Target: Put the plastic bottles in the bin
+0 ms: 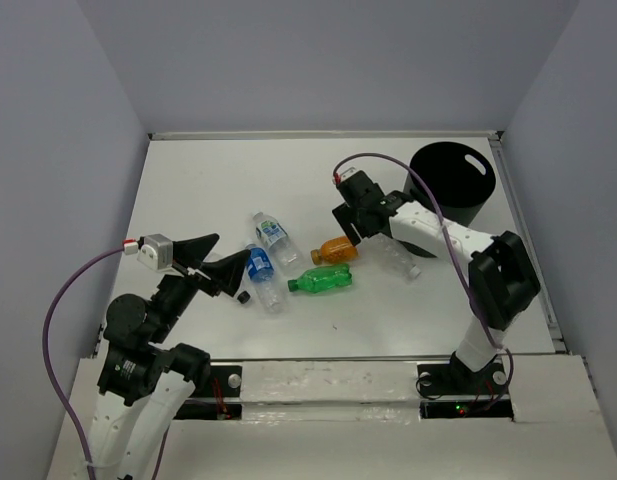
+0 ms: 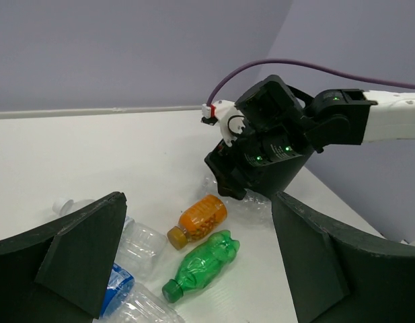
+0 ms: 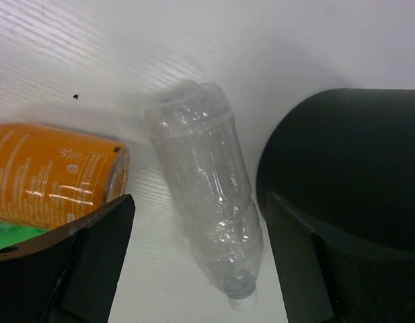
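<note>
Six bottles lie on the white table. Two clear bottles with blue labels (image 1: 273, 238) (image 1: 263, 275) lie left of centre, the green bottle (image 1: 320, 281) and the orange bottle (image 1: 335, 249) in the middle. A clear bottle without a label (image 1: 396, 261) lies beside the black bin (image 1: 453, 180). My right gripper (image 1: 350, 232) hovers open over that clear bottle (image 3: 207, 202), which shows between its fingers, with the orange bottle (image 3: 52, 176) to the left and the bin (image 3: 348, 155) to the right. My left gripper (image 1: 220, 262) is open and empty, by the blue-label bottles, facing the green bottle (image 2: 200, 266) and orange bottle (image 2: 199, 221).
A clear bottle with a dark cap, mostly hidden under my left gripper, lies by the nearer blue-label bottle. The right arm's white link (image 1: 438, 232) passes over the table in front of the bin. Grey walls enclose the table on the left, back and right.
</note>
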Controlling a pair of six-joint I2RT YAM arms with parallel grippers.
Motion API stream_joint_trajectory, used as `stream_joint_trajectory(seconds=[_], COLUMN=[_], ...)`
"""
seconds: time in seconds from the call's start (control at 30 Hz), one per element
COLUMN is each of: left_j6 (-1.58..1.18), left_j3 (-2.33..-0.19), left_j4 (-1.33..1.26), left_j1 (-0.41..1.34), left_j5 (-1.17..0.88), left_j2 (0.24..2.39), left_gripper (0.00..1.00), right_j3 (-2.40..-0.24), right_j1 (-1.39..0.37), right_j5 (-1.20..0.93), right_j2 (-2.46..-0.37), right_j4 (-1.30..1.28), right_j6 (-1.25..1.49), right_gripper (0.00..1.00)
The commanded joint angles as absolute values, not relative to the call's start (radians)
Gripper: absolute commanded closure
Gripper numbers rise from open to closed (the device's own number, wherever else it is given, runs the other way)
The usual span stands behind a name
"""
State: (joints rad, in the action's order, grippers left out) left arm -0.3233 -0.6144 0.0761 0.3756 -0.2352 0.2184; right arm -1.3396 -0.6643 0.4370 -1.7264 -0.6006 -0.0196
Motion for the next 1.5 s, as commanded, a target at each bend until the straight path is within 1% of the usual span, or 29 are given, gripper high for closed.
stream_joint_trajectory(seconds=[0.0,0.17,0.37,0.4,0.57,0.67,0.77,0.8,0.87,0.9,1.07,1.2,1.37,1.47], left_j6=[-0.321,-0.321,-0.321,-0.319,-0.319,-0.319,-0.319,-0.319,-0.319,-0.319,-0.319,-0.319,-0.319,-0.319], left_j3=[-0.606,-0.606,-0.604,-0.604,-0.604,-0.604,-0.604,-0.604,-0.604,-0.604,-0.603,-0.603,-0.603,-0.601], left_j4=[0.043,0.043,0.038,0.038,0.038,0.038,0.037,0.037,0.037,0.037,0.034,0.031,0.028,0.023], left_j1=[0.367,0.368,0.367,0.367,0.365,0.364,0.364,0.364,0.364,0.362,0.354,0.351,0.342,0.336], left_j5=[-0.252,-0.253,-0.261,-0.262,-0.264,-0.265,-0.265,-0.265,-0.267,-0.267,-0.275,-0.278,-0.291,-0.302], left_j2=[0.216,0.219,0.219,0.219,0.221,0.221,0.218,0.218,0.218,0.218,0.219,0.221,0.232,0.233], left_gripper=[0.01,0.01,0.01,0.01,0.01,0.01,0.01,0.01,0.01,0.01,0.01,0.01,0.01,0.01], right_j3=[-1.407,-1.434,-1.427,-1.428,-1.431,-1.431,-1.427,-1.425,-1.419,-1.416,-1.397,-1.396,-1.479,-1.526], right_j1=[-0.631,-0.611,-0.592,-0.592,-0.560,-0.560,-0.560,-0.560,-0.560,-0.560,-0.581,-0.630,-0.660,-0.660], right_j5=[0.313,0.302,0.311,0.304,0.290,0.287,0.310,0.331,0.345,0.347,0.354,0.413,0.378,0.399], right_j2=[-1.807,-1.876,-1.908,-1.911,-1.936,-1.942,-1.927,-1.918,-1.869,-1.847,-1.701,-1.617,-1.477,-1.376], right_j4=[-0.601,-0.594,-0.560,-0.557,-0.537,-0.534,-0.520,-0.519,-0.515,-0.506,-0.502,-0.518,-0.529,-0.444], right_j6=[-0.061,-0.080,-0.106,-0.106,-0.115,-0.121,-0.120,-0.118,-0.104,-0.103,-0.091,-0.084,-0.035,-0.026], right_gripper=[0.14,0.12,0.13,0.16,0.19,0.23,0.28,0.33,0.44,0.48,0.49,0.49,0.50,0.50])
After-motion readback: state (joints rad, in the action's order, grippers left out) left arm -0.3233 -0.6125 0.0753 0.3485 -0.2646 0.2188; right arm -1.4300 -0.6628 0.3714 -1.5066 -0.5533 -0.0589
